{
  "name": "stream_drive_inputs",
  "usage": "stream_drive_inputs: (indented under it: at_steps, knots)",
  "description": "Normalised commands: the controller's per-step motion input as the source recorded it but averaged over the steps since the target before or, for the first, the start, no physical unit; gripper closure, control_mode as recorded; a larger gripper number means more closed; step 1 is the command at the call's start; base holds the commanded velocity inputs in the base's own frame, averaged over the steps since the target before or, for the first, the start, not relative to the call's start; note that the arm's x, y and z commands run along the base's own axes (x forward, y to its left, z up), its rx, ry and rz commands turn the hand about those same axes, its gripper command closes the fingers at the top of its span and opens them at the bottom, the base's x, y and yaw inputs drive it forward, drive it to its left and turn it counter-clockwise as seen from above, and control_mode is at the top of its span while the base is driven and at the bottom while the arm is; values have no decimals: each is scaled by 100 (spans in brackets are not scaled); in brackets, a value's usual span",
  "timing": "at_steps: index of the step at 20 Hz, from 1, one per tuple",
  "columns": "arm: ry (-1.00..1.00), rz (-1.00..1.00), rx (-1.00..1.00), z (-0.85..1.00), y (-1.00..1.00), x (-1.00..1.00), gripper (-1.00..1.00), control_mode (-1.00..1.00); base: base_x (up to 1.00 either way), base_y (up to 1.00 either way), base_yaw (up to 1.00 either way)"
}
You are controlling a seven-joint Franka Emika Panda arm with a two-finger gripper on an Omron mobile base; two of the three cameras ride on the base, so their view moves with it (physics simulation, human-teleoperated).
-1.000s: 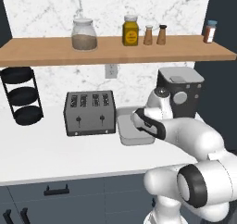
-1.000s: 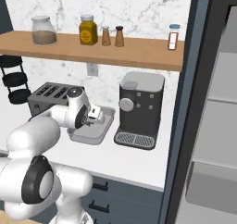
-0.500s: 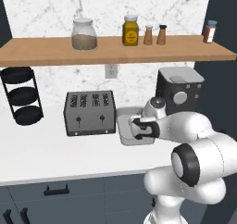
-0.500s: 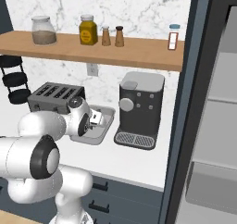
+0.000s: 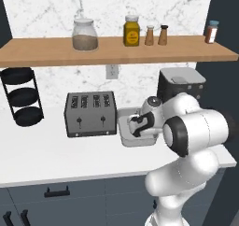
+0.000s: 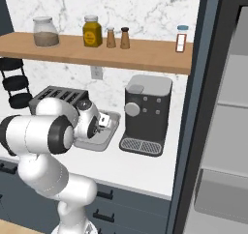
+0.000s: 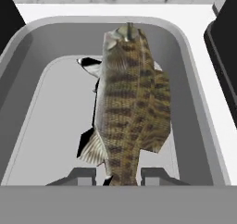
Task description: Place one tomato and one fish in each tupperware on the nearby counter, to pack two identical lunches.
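1 fish [image 7: 132,102], brown and striped, hangs lengthwise over a light-grey tupperware [image 7: 194,93], its tail end down between the 2 dark fingertips [image 7: 83,174] of the end effector [image 7: 121,176], which pinches it there; a pale fin juts from its left side. In the hand view the fish has black patches along its fins and edge; how far its body is off the tub floor cannot be told.

From the left base view the end effector [image 5: 138,125] sits low over the same tupperware [image 5: 127,141], which stands on the white worktop [image 5: 51,159] between a 4-slot toaster [image 5: 90,113] on its left and a black coffee machine [image 5: 181,85] on its right. The right base view shows the end effector [image 6: 100,124] above the tupperware [image 6: 107,136], just left of the coffee machine [image 6: 146,113].

Above, a wooden shelf [image 5: 116,50] carries a glass jar [image 5: 85,34], a yellow jar [image 5: 132,31] and 2 shakers [image 5: 156,35]. A black 3-tier rack [image 5: 22,96] stands at the worktop's far left.
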Motion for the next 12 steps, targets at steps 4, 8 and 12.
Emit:
stream_drive_inputs:
  at_steps: [4, 8, 12]
  knots:
    - [2, 0, 0, -41, 0, 19, -100, -100, 0, 0, 0]
    - [-1, 0, 0, -3, 0, 4, -100, -100, 0, 0, 0]
    - [-8, 0, 0, 54, 0, -16, -100, -100, 0, 0, 0]
